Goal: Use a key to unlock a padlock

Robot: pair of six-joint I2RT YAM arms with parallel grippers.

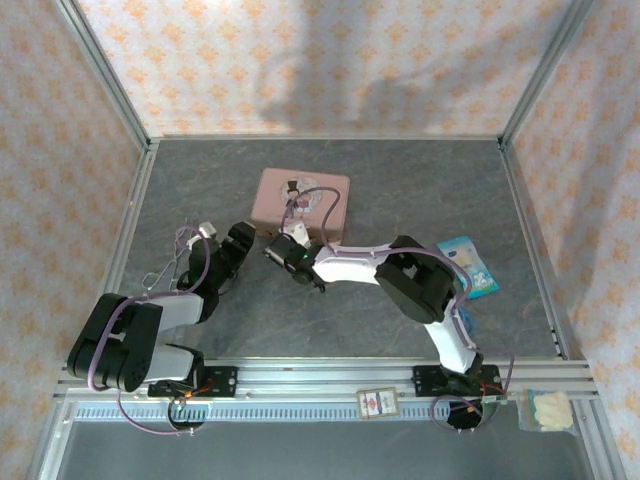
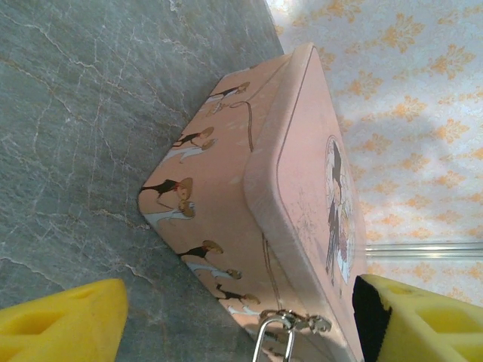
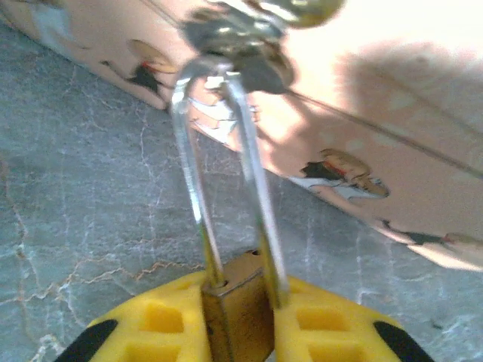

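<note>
two-armed, crowding the near side of the pink tin [image 1: 300, 195] in the middle of the top view. starting at the left: pointing the left gripper [image 1: 238, 243] toward the tin's lower left corner and hovering just short of it. holding those jaws wide apart in the left wrist view, with one yellow fingertip [image 2: 64, 320] sitting in the lower left corner of the frame and the other in the lower right, gripping nothing between them. looking across the grey table [image 2: 75, 113] at the tin lying tilted through the centre of that frame. catching the hasp [image 2: 302, 323] at the bottom edge, and the padlock [image 2: 260, 343] hanging from it, cut off there to the top of its silvery shackle.

moving right in the top view: pressing the right gripper [image 1: 290, 245] close against the middle of the tin's near edge. clamping the padlock [image 3: 235, 309] by its brass body at the bottom centre of the right wrist view, squeezing it from left and right between the two yellow pads [image 3: 155, 324]. hanging by the thin shackle from the hasp at the top of that frame, just beside the tin's pink wall. not telling clearly whether the shackle is latched.

passing further right in the top view: a blue packet [image 1: 468, 265] lying just beside the right arm, a small card [image 1: 377, 402] at bottom centre, and a clear bag [image 1: 545, 408] of pale pieces in the lower right corner.
</note>
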